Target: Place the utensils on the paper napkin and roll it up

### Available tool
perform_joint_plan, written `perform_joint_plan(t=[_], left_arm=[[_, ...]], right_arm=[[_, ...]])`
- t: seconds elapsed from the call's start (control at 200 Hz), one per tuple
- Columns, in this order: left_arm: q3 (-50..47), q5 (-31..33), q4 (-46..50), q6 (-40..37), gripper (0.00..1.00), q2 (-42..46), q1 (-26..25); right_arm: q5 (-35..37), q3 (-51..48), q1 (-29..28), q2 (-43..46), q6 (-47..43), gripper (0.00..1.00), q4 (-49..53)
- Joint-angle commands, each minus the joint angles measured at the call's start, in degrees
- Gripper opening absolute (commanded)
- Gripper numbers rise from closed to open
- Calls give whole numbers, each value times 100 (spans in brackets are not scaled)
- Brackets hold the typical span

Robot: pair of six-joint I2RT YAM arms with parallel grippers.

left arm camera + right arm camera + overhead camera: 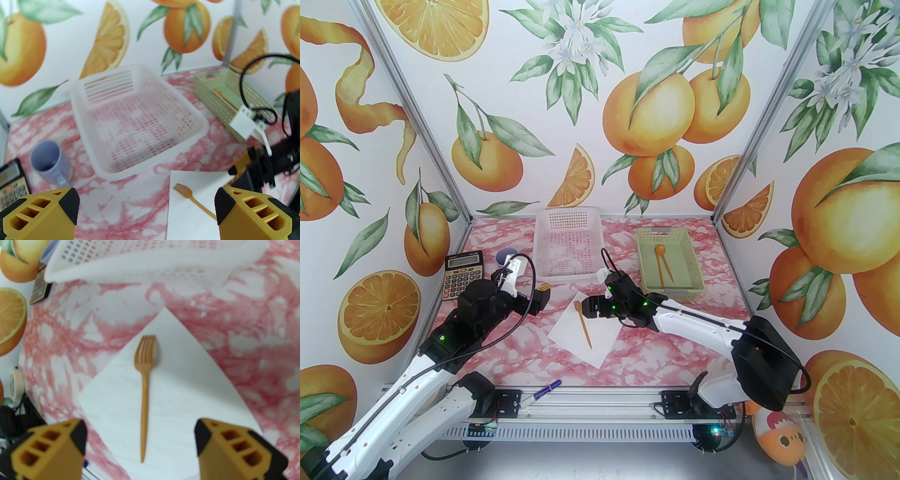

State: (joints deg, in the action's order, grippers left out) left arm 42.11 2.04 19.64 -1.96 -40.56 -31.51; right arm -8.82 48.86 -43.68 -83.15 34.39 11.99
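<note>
your right pincer [140, 434] hangs released over the paper napkin [187, 392] with the fork [144, 390] lying flat between its fingers, the spoon [660, 250] sits in the green tray [696, 276] beyond it to the right, and your left pincer [147, 206] is released too.

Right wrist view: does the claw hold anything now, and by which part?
Nothing is held. The right claw is open over the fork, which lies free on the paper napkin.
</note>
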Motion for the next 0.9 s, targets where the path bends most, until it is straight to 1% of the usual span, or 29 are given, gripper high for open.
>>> perform_joint_plan(t=[0.0,0.075,0.15,0.21,0.245,0.405,0.53,0.61,0.69,0.775,0.895], left_arm=[[62,-738,-474,-1248,100,-61,21],[196,-987,-373,-1686,100,-304,21],[271,-1426,-294,-2026,100,-513,22],[183,-1707,-406,-2197,100,-591,22],[54,-1763,-575,-2227,100,-594,21],[-647,-1660,-1431,-2346,100,-346,28],[-1109,-1300,-1817,-2466,100,-119,22],[-1351,-1023,-2060,-2269,100,-58,22],[-1342,-1270,-2027,-2281,100,-89,24],[-1348,-1356,-2071,-2221,100,-291,21],[-1242,-1510,-2033,-2154,100,-566,9]], right_arm=[[240,-26,141,225,-208,89,185],[279,-17,245,321,-285,94,249],[357,-30,332,438,-350,99,285],[419,-65,401,559,-382,100,281],[427,-92,456,625,-413,100,269],[467,-166,688,945,-527,100,286],[478,-146,809,1102,-638,100,355],[468,-110,871,1152,-708,100,391],[529,-15,980,1173,-763,100,512],[595,140,1196,1190,-791,100,721],[640,230,1535,1399,-885,100,761]])
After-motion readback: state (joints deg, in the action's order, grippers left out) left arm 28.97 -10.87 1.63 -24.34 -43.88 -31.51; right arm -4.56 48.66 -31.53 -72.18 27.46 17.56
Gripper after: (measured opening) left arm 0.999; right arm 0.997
